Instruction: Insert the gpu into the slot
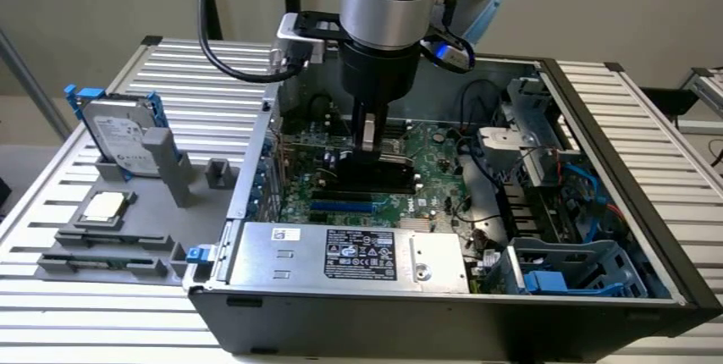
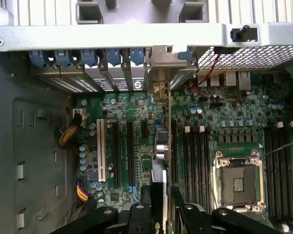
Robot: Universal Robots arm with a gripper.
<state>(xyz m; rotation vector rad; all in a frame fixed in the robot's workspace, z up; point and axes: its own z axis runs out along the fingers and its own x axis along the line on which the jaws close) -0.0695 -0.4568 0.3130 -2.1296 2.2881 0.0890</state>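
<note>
So the gpu [image 2: 160, 146] is down inside the case [image 1: 632, 237], standing on edge over the motherboard [image 1: 435, 165] and pinched between the gripper [image 2: 161, 195] fingers, which are closed on its two faces at the end away from the bracket [image 2: 161, 58]. In the wrist view that silver bracket sits right up at the rear wall among the blue retaining clips [image 2: 88, 56]. In the exterior view the blue slot [image 1: 342, 206] peeks out just beside the card's lower edge, and we honestly can't tell if the edge connector is in it or only above it. We'd guess the card is light and stiff but fragile: bare board, small parts, easy to crack if it goes in tilted. Flat sides near the top edge look like the sane place to hold, never the contacts. Around it things are tight. The black memory slots [image 2: 195, 151] run right alongside, with the CPU socket [image 2: 238, 180] past them. The power supply [image 1: 350, 254] sits near the slot, and loose cables [image 2: 68, 136] lie off at the board's edge. The hard drive [image 1: 118, 140] sits outside on its rack, well clear.
</note>
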